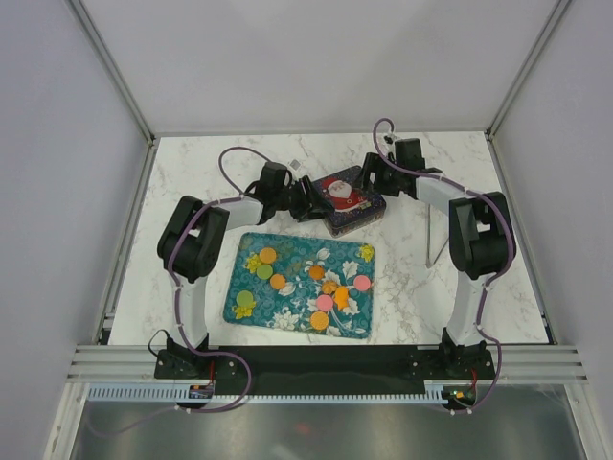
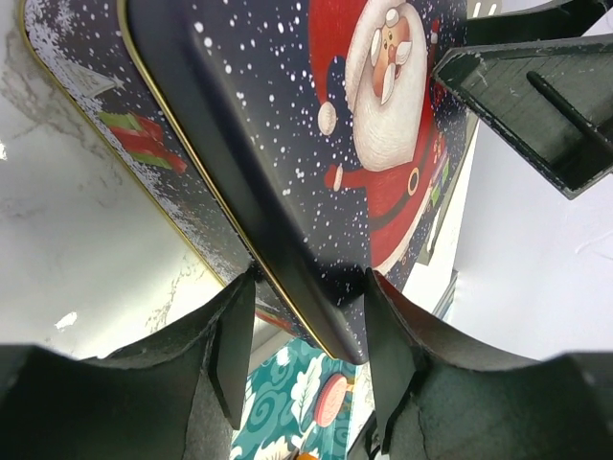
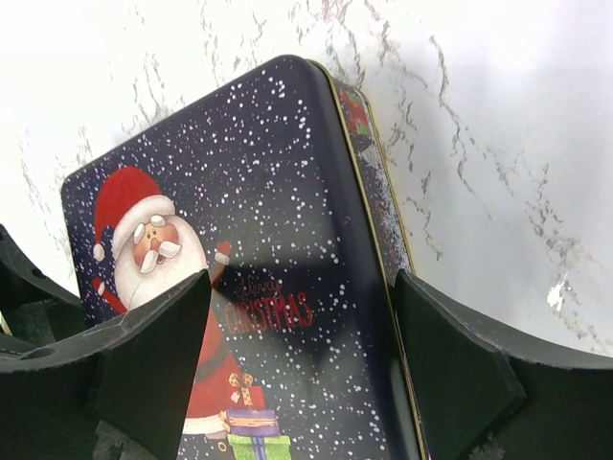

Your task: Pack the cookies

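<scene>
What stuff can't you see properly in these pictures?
- Inside the Santa tin: every view, its lid covers it.
- Whether the left gripper is pinching the lid: left wrist view, the lid edge hides the contact.
- The cookies up close: top view, too small; left wrist view, fingers and the bottom edge hide nearly all.
- The Santa tin's near end: right wrist view, cut off by the frame edge.

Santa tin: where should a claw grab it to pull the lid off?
Likely the lid's thin side rim, at the corner nearest the left claw, coming in from that side. The top is flat and wide, so only the rim's edge gives a claw something to pinch.
</scene>
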Action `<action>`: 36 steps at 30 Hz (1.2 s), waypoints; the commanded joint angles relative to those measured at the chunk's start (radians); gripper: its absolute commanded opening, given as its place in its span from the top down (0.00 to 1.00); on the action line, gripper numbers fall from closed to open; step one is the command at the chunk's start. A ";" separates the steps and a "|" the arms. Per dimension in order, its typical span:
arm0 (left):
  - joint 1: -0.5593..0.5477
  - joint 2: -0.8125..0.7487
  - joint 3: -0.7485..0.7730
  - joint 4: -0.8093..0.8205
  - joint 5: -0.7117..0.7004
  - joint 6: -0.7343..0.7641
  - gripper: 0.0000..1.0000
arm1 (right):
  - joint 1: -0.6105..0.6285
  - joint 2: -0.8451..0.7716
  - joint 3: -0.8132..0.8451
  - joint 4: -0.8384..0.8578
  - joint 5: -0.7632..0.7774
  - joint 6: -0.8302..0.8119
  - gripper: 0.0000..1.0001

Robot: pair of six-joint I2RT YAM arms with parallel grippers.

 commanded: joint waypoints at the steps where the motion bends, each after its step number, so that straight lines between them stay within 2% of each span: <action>1: -0.027 0.049 0.068 0.030 -0.028 0.010 0.48 | 0.044 -0.045 -0.049 0.040 -0.184 0.107 0.16; 9: -0.045 0.018 0.056 0.030 -0.028 0.010 0.48 | 0.043 -0.063 -0.081 0.074 -0.185 0.142 0.16; 17: -0.027 0.052 0.144 0.030 -0.028 0.010 0.48 | 0.044 -0.115 -0.183 0.174 -0.185 0.222 0.16; 18: -0.024 0.056 0.157 -0.104 -0.008 0.080 0.37 | 0.044 -0.118 -0.190 0.184 -0.194 0.233 0.16; 19: -0.021 0.067 0.191 -0.116 -0.005 0.087 0.37 | 0.044 -0.120 -0.195 0.207 -0.201 0.252 0.16; 24: 0.004 0.122 0.306 -0.185 0.018 0.110 0.36 | 0.052 -0.137 -0.241 0.289 -0.231 0.311 0.16; 31: 0.020 0.170 0.447 -0.282 0.026 0.151 0.38 | 0.056 -0.160 -0.282 0.306 -0.219 0.317 0.16; 36: 0.028 0.175 0.463 -0.309 0.033 0.175 0.41 | 0.058 -0.164 -0.298 0.315 -0.218 0.314 0.16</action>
